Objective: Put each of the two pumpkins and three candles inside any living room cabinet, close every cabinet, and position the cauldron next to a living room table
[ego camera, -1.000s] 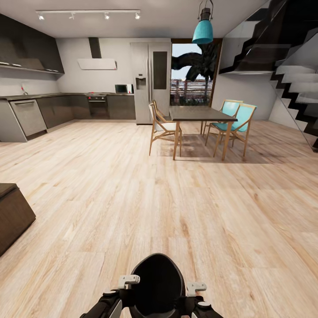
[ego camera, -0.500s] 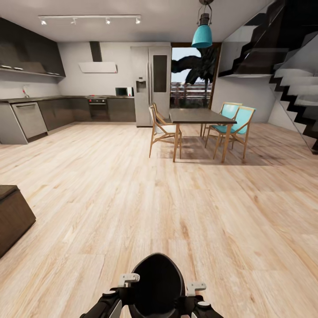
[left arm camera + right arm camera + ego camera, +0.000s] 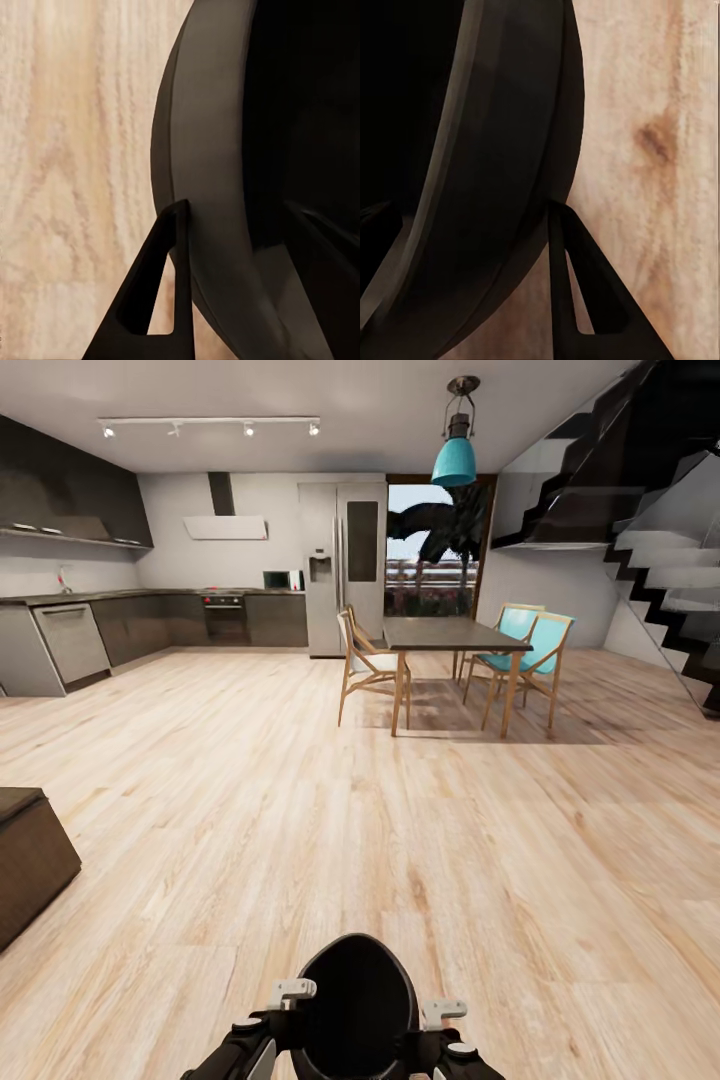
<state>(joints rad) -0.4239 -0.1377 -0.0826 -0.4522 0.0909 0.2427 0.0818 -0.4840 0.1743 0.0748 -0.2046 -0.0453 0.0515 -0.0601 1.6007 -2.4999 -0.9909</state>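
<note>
A black cauldron (image 3: 358,1000) hangs low in front of me between both arms, seen from above in the head view. My left gripper (image 3: 290,992) is shut on its rim, with one finger outside the black wall (image 3: 202,150) and the other inside. My right gripper (image 3: 445,1012) grips the opposite rim (image 3: 510,135) the same way. A wooden dining table (image 3: 450,632) stands far ahead across the floor. The corner of a low dark-brown flat-topped unit (image 3: 30,850) shows at the left edge; I cannot tell whether it is the cabinet. Pumpkins and candles are out of view.
Light wood floor (image 3: 400,840) stretches ahead. Chairs (image 3: 365,660) surround the dining table, two of them teal (image 3: 530,640). Dark kitchen counters (image 3: 130,625) and a fridge (image 3: 345,565) line the far wall. A staircase (image 3: 660,560) rises at the right. A teal lamp (image 3: 455,460) hangs overhead.
The whole picture has shifted: the kitchen and dining table sit lower and look slightly smaller, and more ceiling shows, so the camera has moved. Both grippers and the cauldron keep their places.
</note>
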